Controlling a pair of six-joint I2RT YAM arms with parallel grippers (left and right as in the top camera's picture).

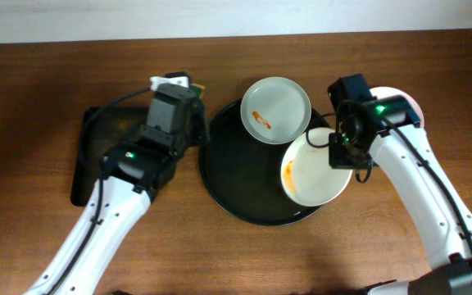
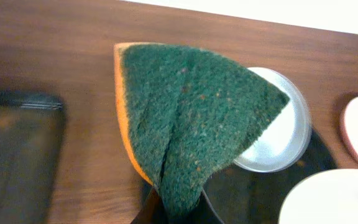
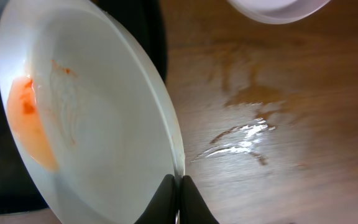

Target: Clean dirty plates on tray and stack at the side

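My right gripper [image 3: 179, 186] is shut on the rim of a white plate [image 3: 86, 112] and holds it tilted; an orange sauce smear [image 3: 27, 118] marks its inside. From overhead this plate [image 1: 314, 168] hangs over the right side of the round black tray [image 1: 228, 164], below my right gripper [image 1: 334, 152]. A second smeared plate [image 1: 275, 111] rests on the tray's far rim. A third white plate [image 1: 406, 100] lies on the table behind the right arm. My left gripper [image 2: 178, 205] is shut on a green and orange sponge [image 2: 191, 118], left of the tray.
A smaller rectangular black tray [image 1: 97, 156] lies at the left, under the left arm. Wet streaks [image 3: 241, 134] shine on the wooden table to the right of the held plate. The table's far edge runs close behind the plates.
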